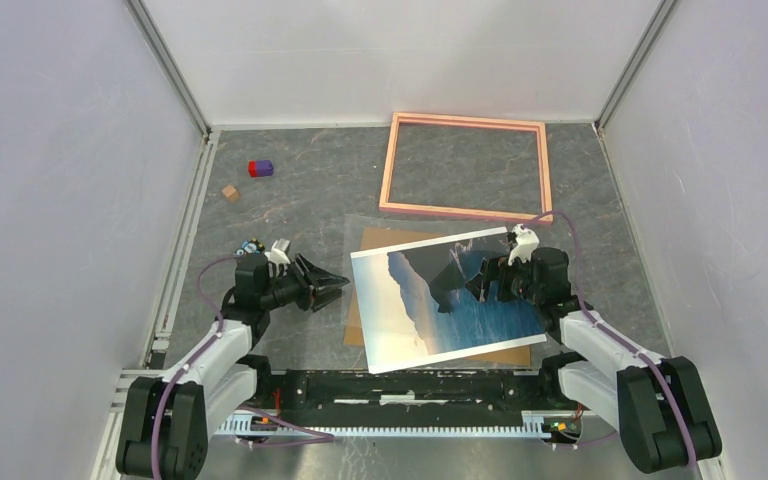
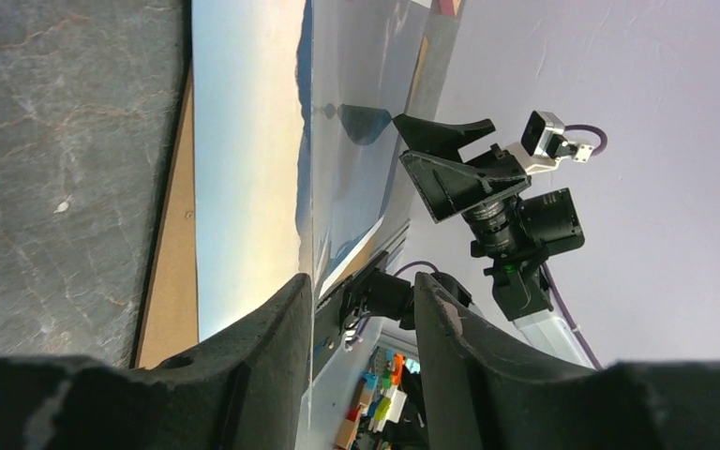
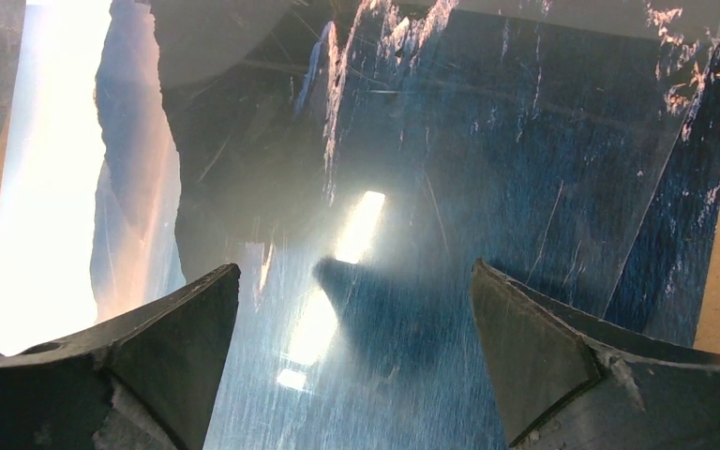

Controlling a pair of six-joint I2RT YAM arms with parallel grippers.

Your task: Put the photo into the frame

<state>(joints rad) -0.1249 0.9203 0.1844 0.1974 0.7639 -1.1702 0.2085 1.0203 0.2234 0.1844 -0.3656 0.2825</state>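
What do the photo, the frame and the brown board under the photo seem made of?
The photo: a thin paper print, glossy judging by the bright glare on it. The frame: smooth salmon-pink strips, plastic or painted wood; the look leaves it open. The brown board: matte and flat, likely cardboard or fibreboard.

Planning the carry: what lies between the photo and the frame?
Top view: only the board's far corner, under what looks like a clear sheet, shows past the photo toward the frame.

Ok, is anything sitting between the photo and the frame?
Nothing upright. Only bare table, the brown board's far corner and what looks like a flat clear sheet lie between the photo and the frame, whose opening shows only table.
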